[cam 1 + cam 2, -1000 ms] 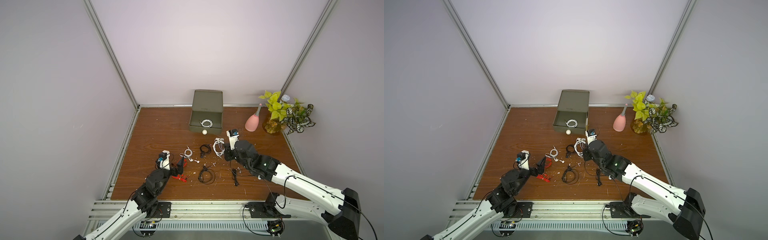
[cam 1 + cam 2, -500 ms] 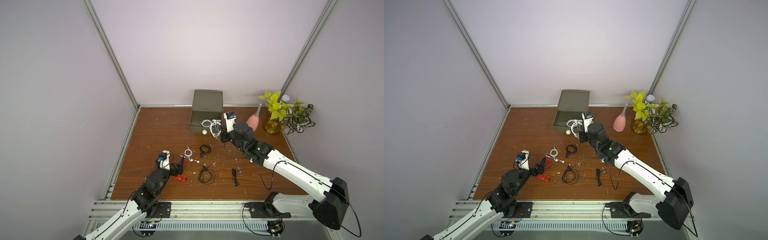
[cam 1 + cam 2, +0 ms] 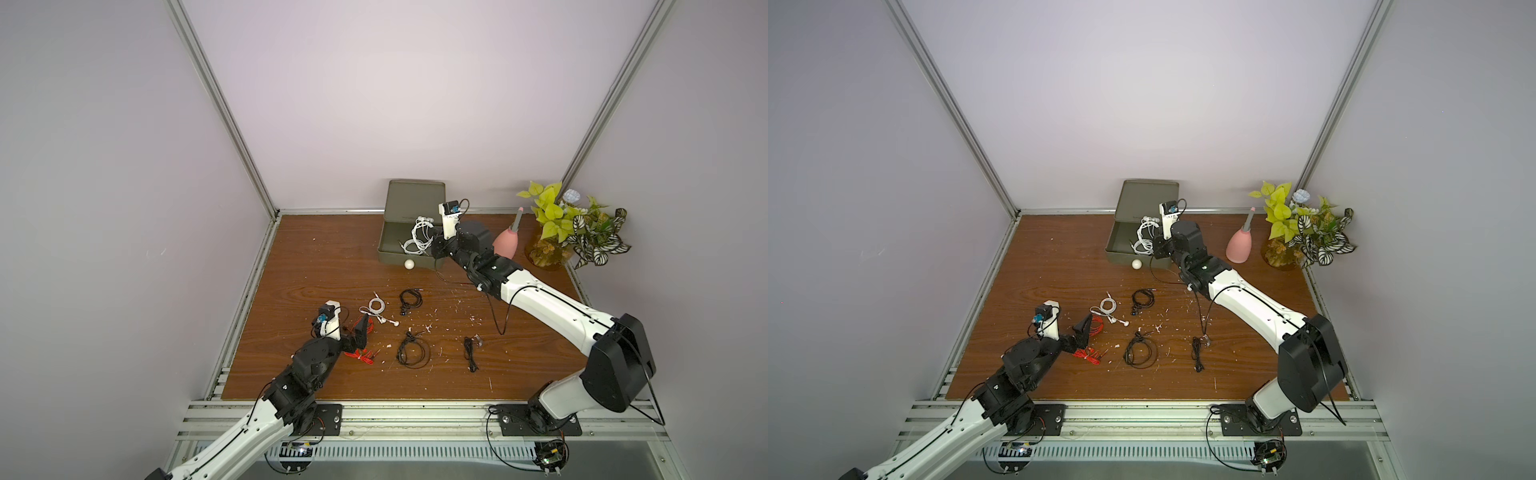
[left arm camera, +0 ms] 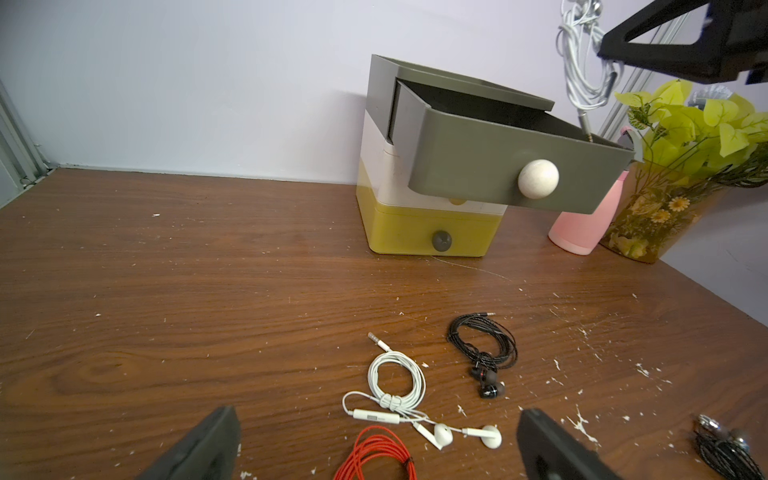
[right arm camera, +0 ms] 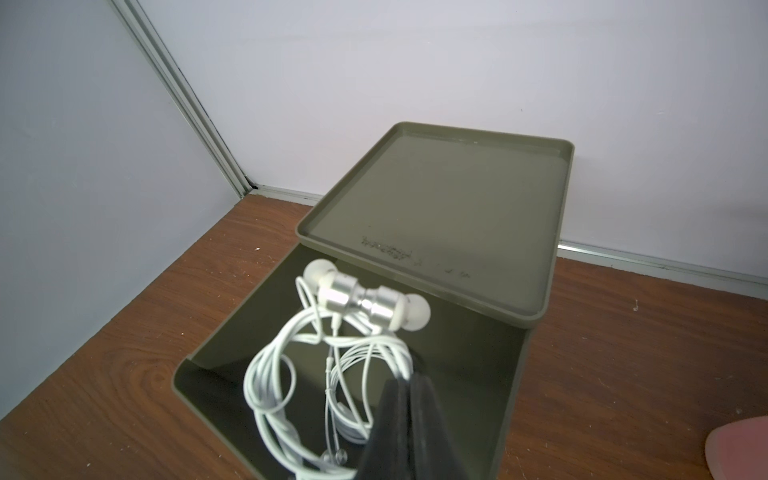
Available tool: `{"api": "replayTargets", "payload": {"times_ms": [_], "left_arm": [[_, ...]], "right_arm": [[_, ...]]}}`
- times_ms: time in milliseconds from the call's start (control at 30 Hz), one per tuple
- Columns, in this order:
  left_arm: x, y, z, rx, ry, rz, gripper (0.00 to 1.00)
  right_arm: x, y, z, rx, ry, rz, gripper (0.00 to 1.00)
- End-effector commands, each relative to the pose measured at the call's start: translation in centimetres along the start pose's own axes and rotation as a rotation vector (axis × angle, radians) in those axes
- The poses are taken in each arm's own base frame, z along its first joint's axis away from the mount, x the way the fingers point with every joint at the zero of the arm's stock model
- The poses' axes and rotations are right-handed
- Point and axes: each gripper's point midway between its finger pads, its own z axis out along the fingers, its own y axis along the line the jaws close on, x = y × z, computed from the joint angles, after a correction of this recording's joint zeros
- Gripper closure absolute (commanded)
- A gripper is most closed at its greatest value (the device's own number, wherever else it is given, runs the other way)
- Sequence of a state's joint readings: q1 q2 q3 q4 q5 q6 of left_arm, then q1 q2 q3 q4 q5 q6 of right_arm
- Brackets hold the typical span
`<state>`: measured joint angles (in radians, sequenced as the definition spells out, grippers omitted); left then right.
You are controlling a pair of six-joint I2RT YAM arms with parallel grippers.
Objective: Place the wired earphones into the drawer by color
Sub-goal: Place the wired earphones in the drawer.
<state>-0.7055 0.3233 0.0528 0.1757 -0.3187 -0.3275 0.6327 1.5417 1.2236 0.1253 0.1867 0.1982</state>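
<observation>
R fingers tight on white earphones above olive drawer; L fingers wide apart

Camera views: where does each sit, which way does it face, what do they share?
Top views: high above the arm bases, looking down at table and drawer box; left arm and right arm show.
Left wrist: low over the table, facing the drawer box; open left claw shows.
Right wrist: above the open top drawer, looking down; shut right claw holding white earphones shows.
Shared: all views show that drawer and those earphones.
</observation>
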Motion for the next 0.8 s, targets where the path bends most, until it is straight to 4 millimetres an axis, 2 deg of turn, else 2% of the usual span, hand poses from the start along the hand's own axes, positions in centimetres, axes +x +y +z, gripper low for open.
{"api": "replayTargets", "payload": {"times_ms": [0,300,500,600,767], "left_arm": [[0.5,0.1,0.0,-0.002,0.007,0.007,0.00],[0.5,0.0,0.0,0.000,0.007,0.006,0.00],[0.5,0.0,0.0,0.001,0.008,0.008,0.00],[0.5,0.0,0.0,0.002,0.008,0.008,0.00],[0.4,-0.2,0.2,0.005,0.011,0.007,0.00]], "right_arm": [[-2.8,0.9,0.4,-0.045,-0.077,0.010,1.00],[-0.7,1.3,2.6,-0.056,-0.015,0.009,1.00],[-0.6,1.4,2.5,-0.063,-0.007,0.013,0.99],[-1.1,1.4,2.1,-0.063,-0.010,0.014,0.78],[-2.7,1.1,0.5,-0.053,-0.046,0.025,0.61]]}}
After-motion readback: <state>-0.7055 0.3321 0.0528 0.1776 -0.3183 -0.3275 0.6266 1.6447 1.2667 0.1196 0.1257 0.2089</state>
